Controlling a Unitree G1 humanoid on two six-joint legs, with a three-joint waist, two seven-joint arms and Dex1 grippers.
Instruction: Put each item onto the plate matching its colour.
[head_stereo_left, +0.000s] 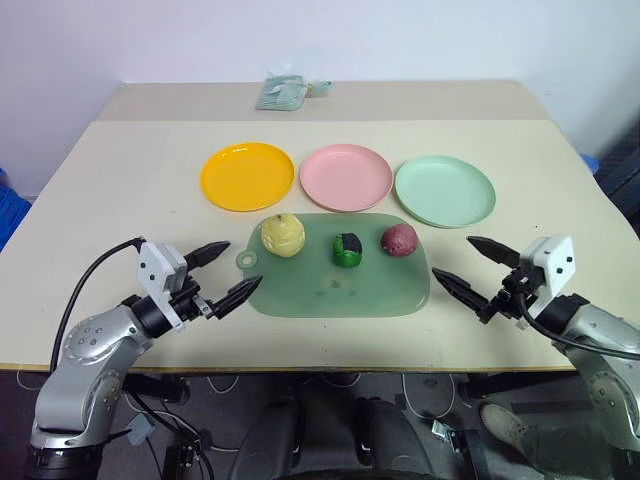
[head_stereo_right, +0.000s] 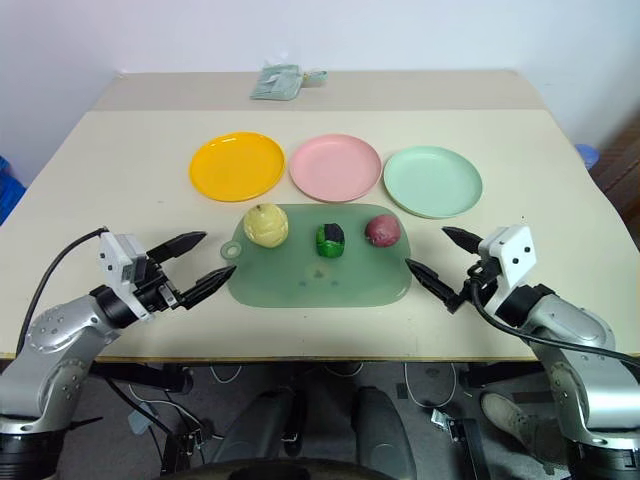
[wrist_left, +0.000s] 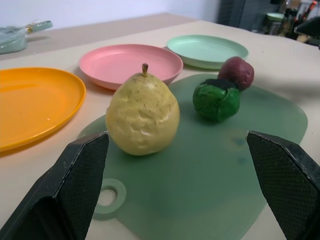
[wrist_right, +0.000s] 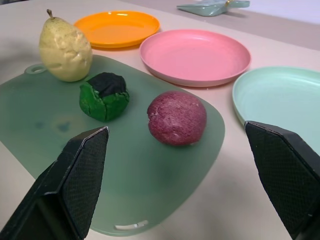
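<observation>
The yellow pear-shaped item (head_stereo_left: 283, 235) is seen standing upright at the far left part of a green mat (head_stereo_left: 340, 288), with its stem up. To its right, on the same mat, the green item with a dark patch (head_stereo_left: 347, 249) is placed near the middle, and the dark red-purple round item (head_stereo_left: 399, 240) lies at the far right corner of the mat; the three are set apart from one another in a row. Beyond the mat, three plates are lined up on the table (head_stereo_left: 100, 200): the orange-yellow plate (head_stereo_left: 247, 176) at the left, the pink plate (head_stereo_left: 346, 177) in the middle and the mint green plate (head_stereo_left: 445, 190) at the right, each one bare. The pink and mint plates are almost touching, and the mat's far edge is just beside all three. The left gripper (head_stereo_left: 221, 276) is held above the table just left of the mat's near left corner, its fingers spread wide and nothing grasped. The right gripper (head_stereo_left: 470, 267) is held just right of the mat, likewise spread wide and grasping nothing. A pale green folded object (head_stereo_left: 282, 93) is seen at the far edge of the table.
</observation>
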